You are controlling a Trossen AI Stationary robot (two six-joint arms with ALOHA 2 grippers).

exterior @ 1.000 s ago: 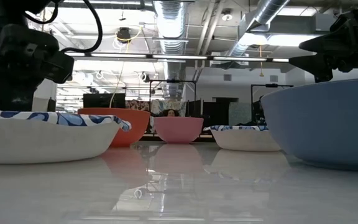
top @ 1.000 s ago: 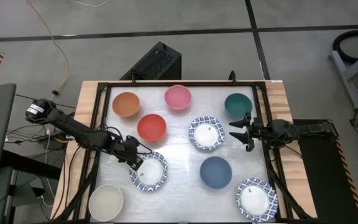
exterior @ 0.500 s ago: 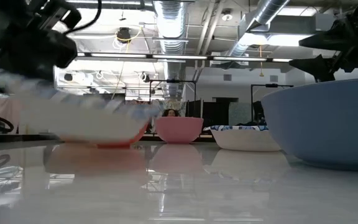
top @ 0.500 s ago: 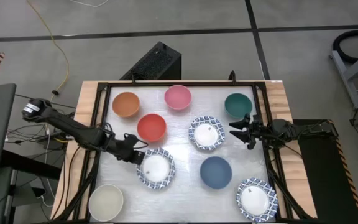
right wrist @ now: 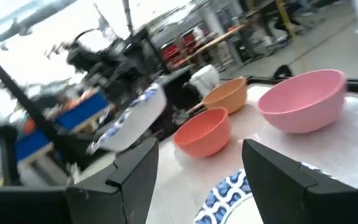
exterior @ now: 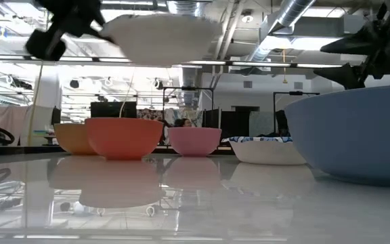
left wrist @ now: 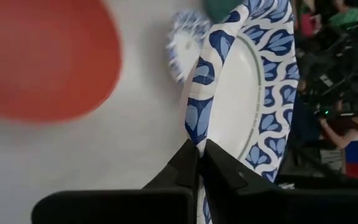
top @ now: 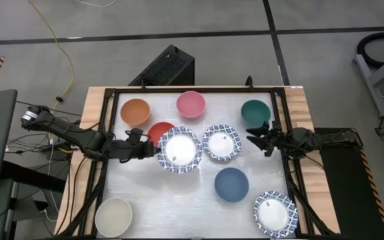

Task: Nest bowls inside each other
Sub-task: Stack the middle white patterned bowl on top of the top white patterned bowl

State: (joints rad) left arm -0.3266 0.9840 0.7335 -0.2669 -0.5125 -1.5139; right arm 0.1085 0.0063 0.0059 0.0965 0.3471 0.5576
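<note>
Near edge of the white table [top: 192, 200]: a plain cream round bowl [top: 114, 217] was recorded at the left corner and a white round bowl with a blue-patterned rim [top: 275, 213] at the right corner, both unmoved since a second earlier. A plain blue round bowl [top: 231, 184] was recorded just beyond, likewise unmoved.

Middle of the table: the left gripper [top: 153, 148] was found clamped on the rim of a second white round bowl with a blue-patterned rim [top: 179, 149]. A second earlier this bowl was seen resting on the table nearer the front edge; it was now held raised above the table, overlapping the plain red round bowl [top: 159, 131] in the high view. In the low view it was seen well clear of the surface [exterior: 161, 37]. A third blue-patterned white bowl [top: 221, 143] was recorded just beside the lifted one, unmoved.

Right side: the right gripper [top: 259, 137] was recorded with fingers spread and empty, near the plain dark green round bowl [top: 255, 112], barely shifted.

Far row: a plain orange round bowl [top: 135, 111] and a plain pink round bowl [top: 191, 104] were recorded, unchanged.
</note>
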